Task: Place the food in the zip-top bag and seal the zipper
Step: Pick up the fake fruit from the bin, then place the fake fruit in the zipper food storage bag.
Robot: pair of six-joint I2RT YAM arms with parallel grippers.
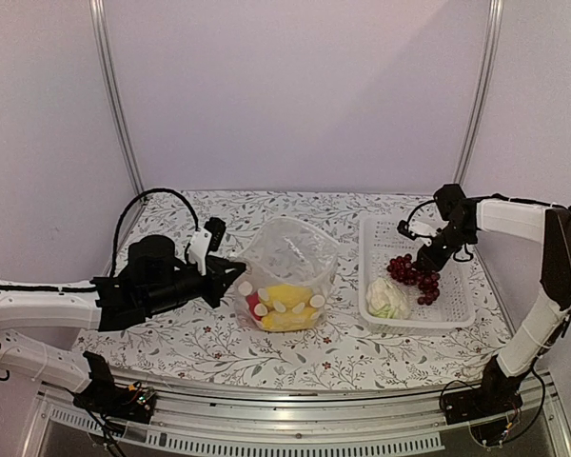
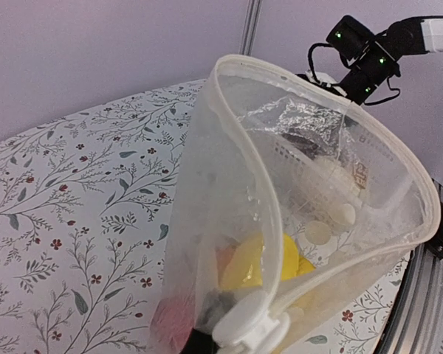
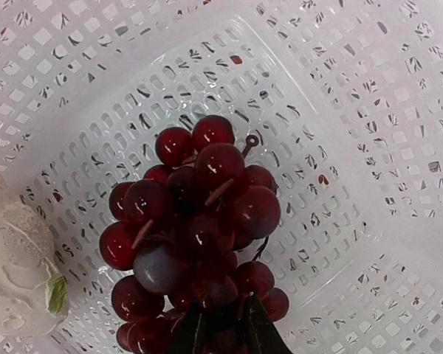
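Left arm (image 1: 48, 307) stretches low over the bench (image 1: 171, 343), jaws clamped on the bag (image 1: 290, 248) rim; right arm (image 1: 514, 217) bends into the basket (image 1: 454, 307), jaws pinching the grapes (image 1: 416, 273).

In the right wrist view the right pincer (image 3: 223, 328) is cropped at 6 o'clock, its tips buried in the grape bunch (image 3: 196, 236). The cauliflower (image 3: 15, 273) is cut off at 8 o'clock. Seen through the zip-top bag (image 2: 229, 184), the food (image 2: 262, 265) blurs. The left pincer (image 2: 229, 335) is cropped at 6 o'clock.
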